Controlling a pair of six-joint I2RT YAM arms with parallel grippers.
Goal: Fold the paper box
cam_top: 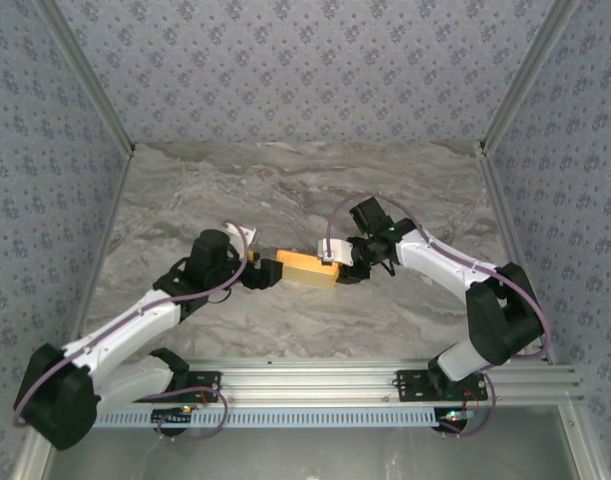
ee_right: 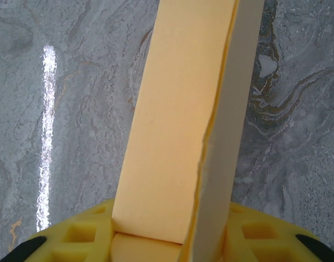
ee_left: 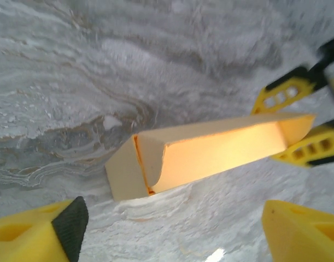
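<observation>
Left wrist: left fingers (ee_left: 35, 234) wide apart, right fingers (ee_left: 311, 147) clamp the smooth, elongated paper box (ee_left: 210, 155).

Nothing written can be read in any view: no text, label, brand, number or sign (the yellow-orange thin cardboard paper box (cam_top: 307, 267) shows plain, unprinted faces, and the grey marbled table (cam_top: 285, 190) shows its veined pattern and nothing written).
</observation>
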